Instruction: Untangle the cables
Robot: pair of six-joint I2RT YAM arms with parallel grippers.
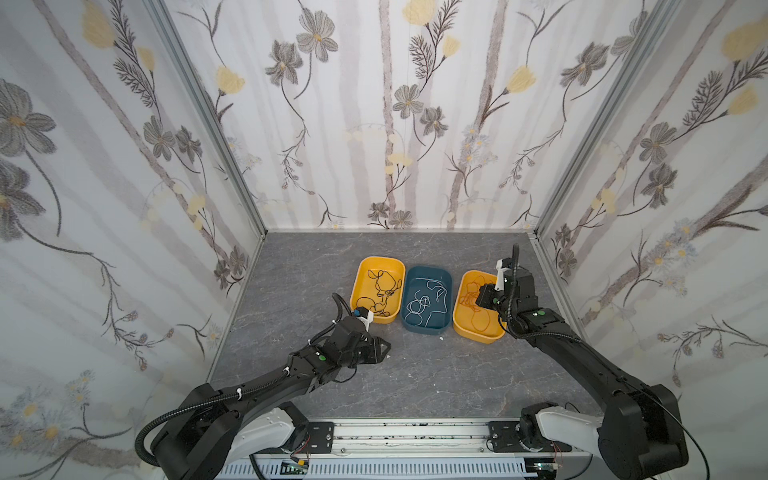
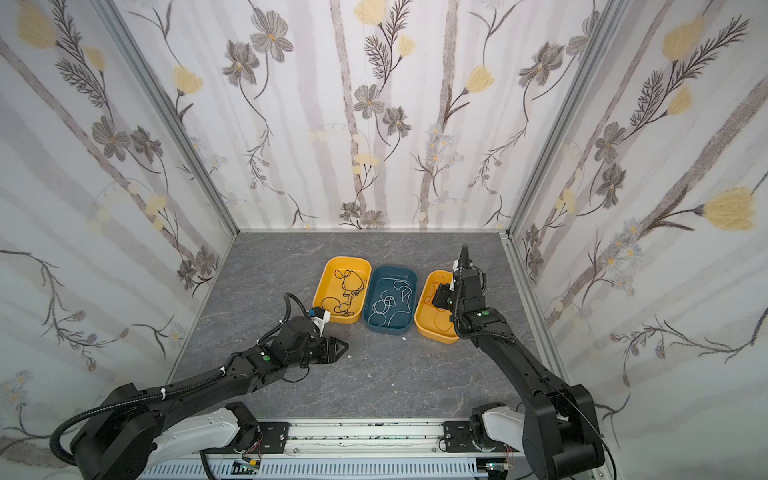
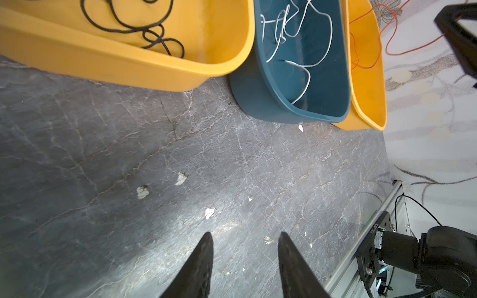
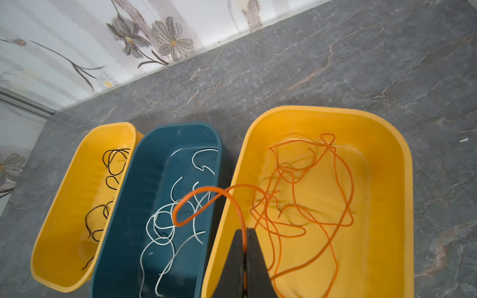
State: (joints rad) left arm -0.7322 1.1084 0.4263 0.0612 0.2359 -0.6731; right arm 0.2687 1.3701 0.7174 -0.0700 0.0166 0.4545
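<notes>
above right tray (image 4: 322,109) our right end effector (image 4: 245,231) clamps orange cable (image 4: 204,190); its loop could snag white cables (image 4: 165,242). left end effector (image 3: 245,233) half-open, empty.

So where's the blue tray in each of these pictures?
In a top view: blue tray, middle of three trays.
In a top view: again the middle tray.
Left wrist: tray between the yellow trays, beyond the left gripper.
Right wrist: tray between the yellow trays, behind the orange cable loop.
Shared landmark: the yellow tray with black cables.

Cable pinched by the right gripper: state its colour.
Orange. The cable shows best in the right wrist view, clamped in the right gripper.
</notes>
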